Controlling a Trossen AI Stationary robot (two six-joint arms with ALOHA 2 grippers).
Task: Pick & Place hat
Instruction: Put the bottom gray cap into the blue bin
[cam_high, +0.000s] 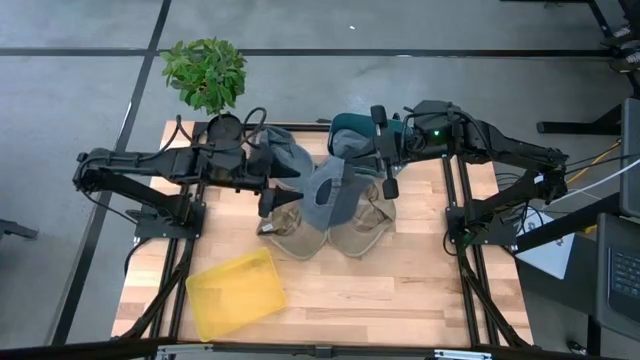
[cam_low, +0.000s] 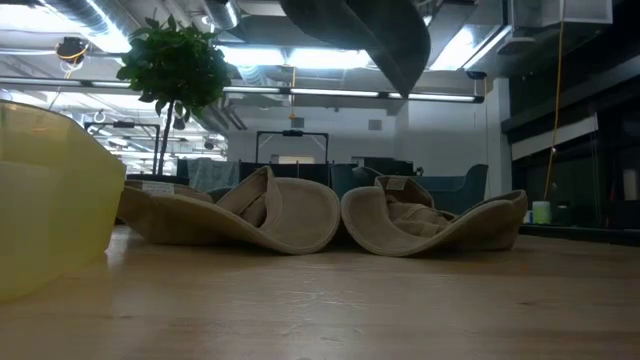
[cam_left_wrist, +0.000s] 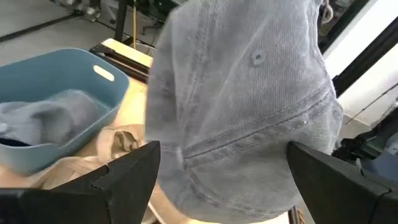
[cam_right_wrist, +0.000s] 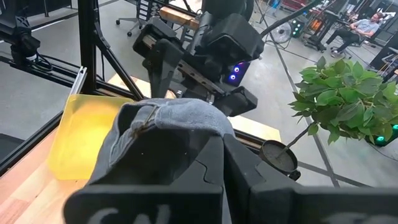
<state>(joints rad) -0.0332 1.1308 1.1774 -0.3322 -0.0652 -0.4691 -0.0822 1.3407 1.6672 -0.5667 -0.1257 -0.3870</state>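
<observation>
Your right pincer (cam_high: 383, 165) is clamped shut on the grey hat (cam_high: 332, 196), gripping a fold of its cloth; in the right wrist view the hat (cam_right_wrist: 163, 134) bunches up right over the closed fingers. The hat hangs off the surface (cam_high: 400, 290), above the two tan hats (cam_high: 330, 235) lying upturned side by side near the middle.

Your left pincer (cam_high: 268, 190) sits just beside the grey hat on the plant's side, its jaws spread wide and gripping nothing; from its wrist camera the hat's crown (cam_left_wrist: 249, 106) fills the gap between the two fingers (cam_left_wrist: 124, 177).

Beyond the grey hat stands the blue bin (cam_high: 348, 128), with grey cloth inside (cam_left_wrist: 43, 118). The yellow tray (cam_high: 235, 292) lies well apart from the hat, toward the front edge. The potted plant (cam_high: 205, 72) stands at the back corner, behind your left arm.
</observation>
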